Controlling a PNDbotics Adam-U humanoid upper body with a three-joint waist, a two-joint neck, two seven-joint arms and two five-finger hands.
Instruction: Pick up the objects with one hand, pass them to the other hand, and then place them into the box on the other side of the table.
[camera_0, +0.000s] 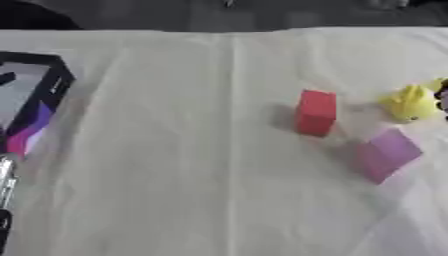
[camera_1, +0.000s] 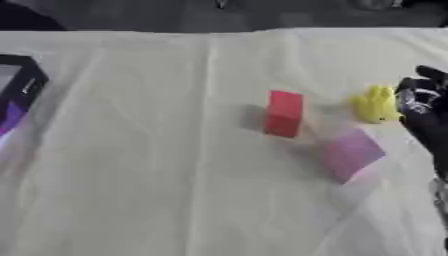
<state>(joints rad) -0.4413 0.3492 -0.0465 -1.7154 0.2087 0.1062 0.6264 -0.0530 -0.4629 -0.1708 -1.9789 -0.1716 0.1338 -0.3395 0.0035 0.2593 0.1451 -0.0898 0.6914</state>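
Cream cloth covers the bench (camera_0: 175, 175). At nine o'clock sits the black-rimmed box (camera_0: 39, 95), with part of the left arm below it, its hand unseen. Right of centre stands a red block (camera_0: 315, 112), a purple block (camera_0: 385, 154) at its five o'clock. A yellow toy (camera_1: 376, 105) lies just beside the right hand (camera_1: 424, 112) at three o'clock; whether its fingers are apart I cannot tell.

A creased, cream-coloured cloth (camera_0: 175, 165) covers the tabletop, with a dark floor (camera_0: 262, 15) visible beyond its far edge.
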